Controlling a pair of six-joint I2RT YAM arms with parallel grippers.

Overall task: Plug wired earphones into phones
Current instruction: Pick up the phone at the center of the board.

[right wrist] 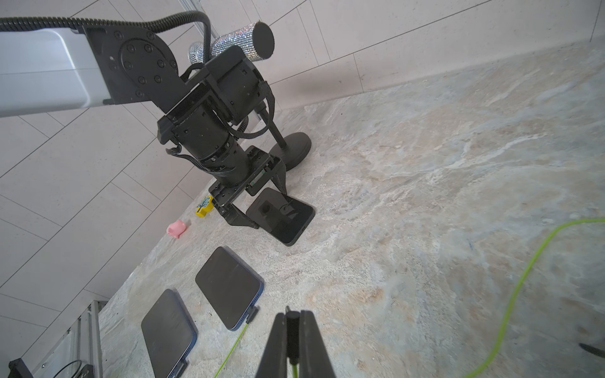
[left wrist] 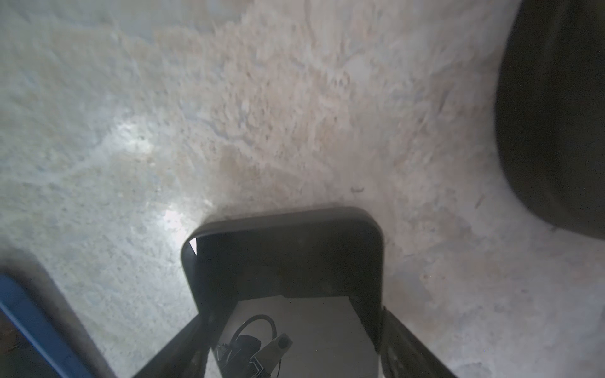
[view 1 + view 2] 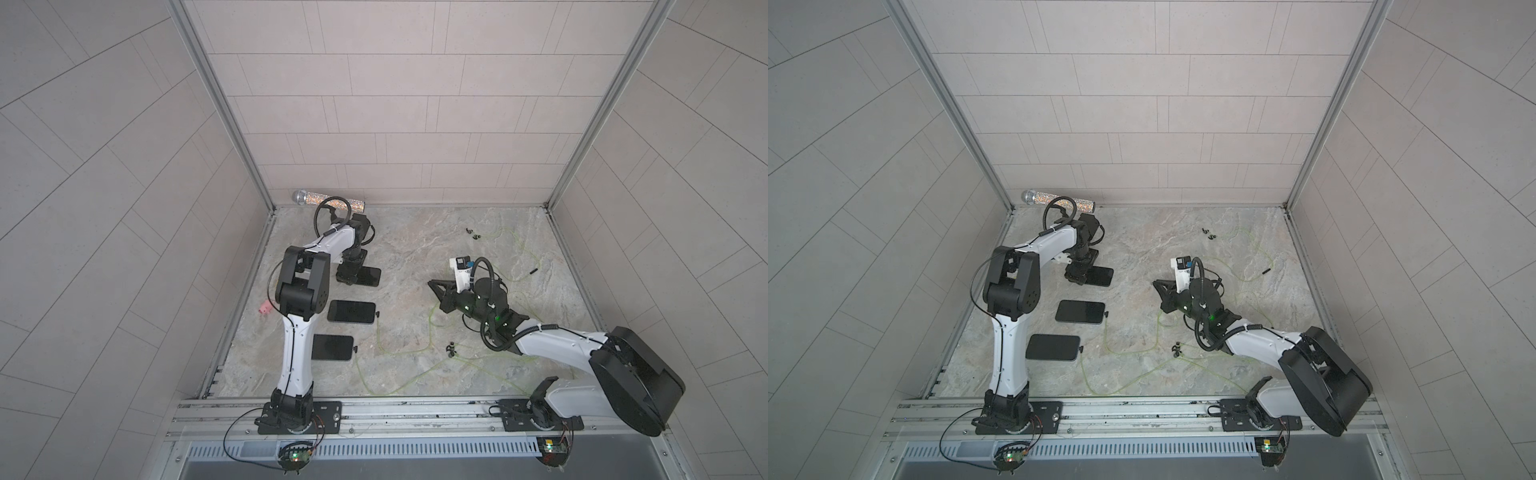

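At far phone, left hand clasps sides; right hand pinches plug.

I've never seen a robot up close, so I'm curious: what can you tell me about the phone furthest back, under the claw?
The far phone is a flat black slab with rounded corners and a glossy dark screen that mirrors the arm above. It lies face up on the stone-patterned table, near a black round-based stand. No earphone cable is plugged in. The left gripper straddles it, fingers against both long edges.
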